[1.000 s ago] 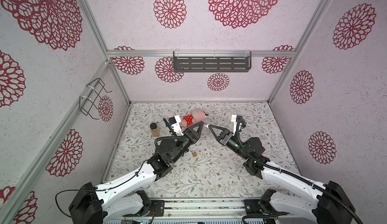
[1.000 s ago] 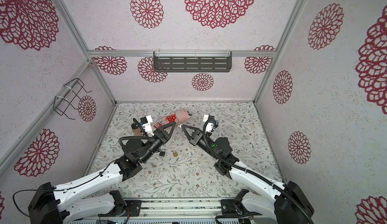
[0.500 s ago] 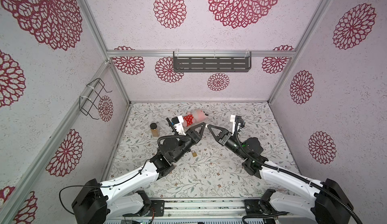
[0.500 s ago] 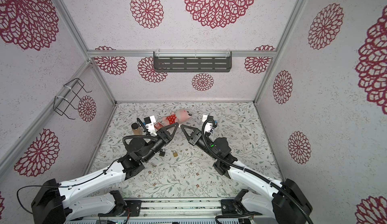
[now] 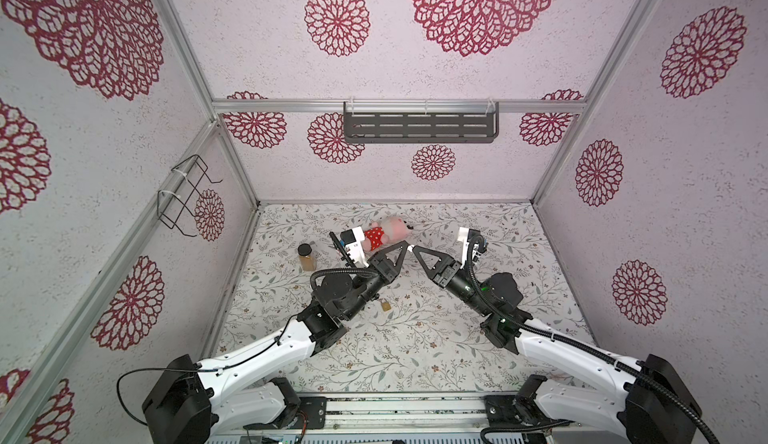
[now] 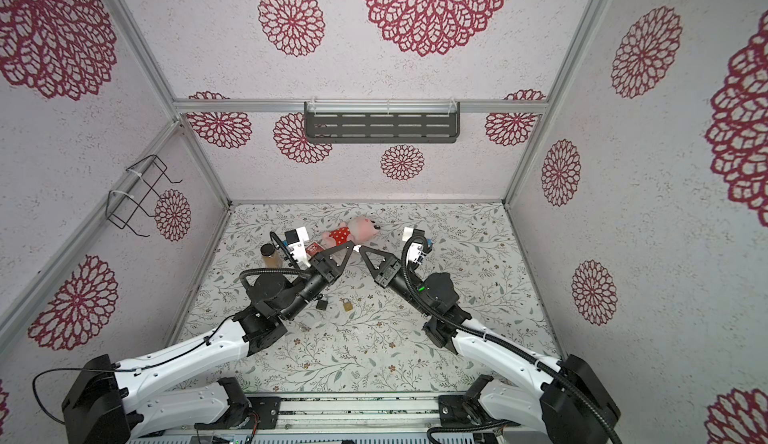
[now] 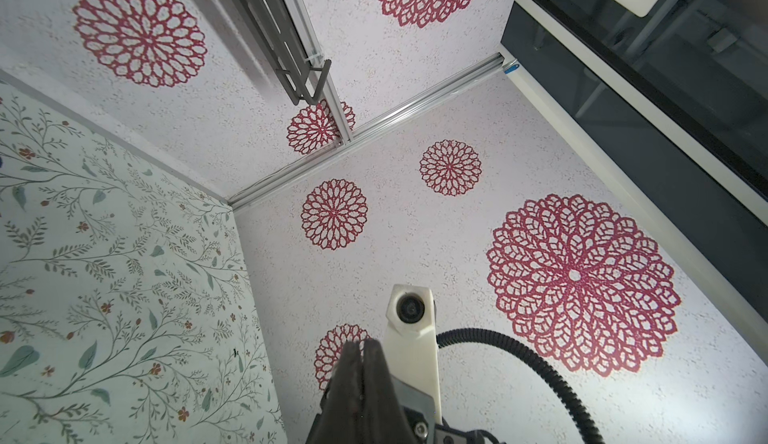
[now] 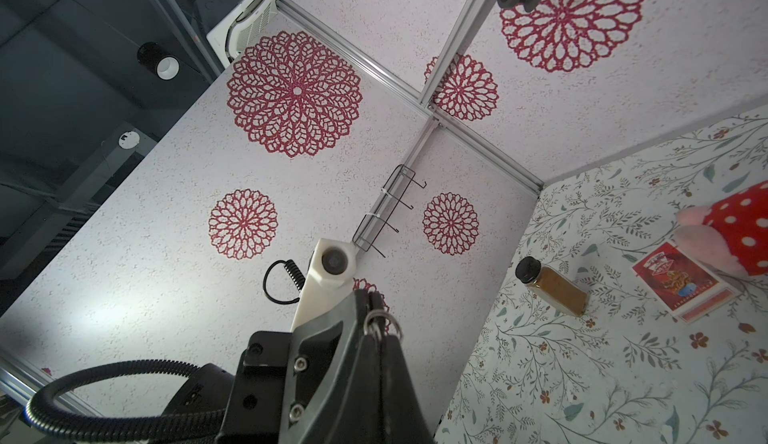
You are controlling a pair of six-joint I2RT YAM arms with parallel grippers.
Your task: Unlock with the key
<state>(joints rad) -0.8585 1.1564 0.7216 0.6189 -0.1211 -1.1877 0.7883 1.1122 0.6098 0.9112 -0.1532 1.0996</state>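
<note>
One brass padlock (image 6: 348,305) lies on the surface (image 6: 415,359) beside our left arm. Raised in the air, our left claw (image 5: 405,247) is clenched, tip to tip with our right claw (image 5: 414,248), which pinches a metal key ring (image 8: 381,322). We cannot make out the key's blade.

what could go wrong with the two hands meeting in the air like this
The key ring sits at the tip of the right hand, tip to tip with the shut left hand; a poor transfer could drop it. The padlock lies unheld on the table, so it may slide under a key.
</note>
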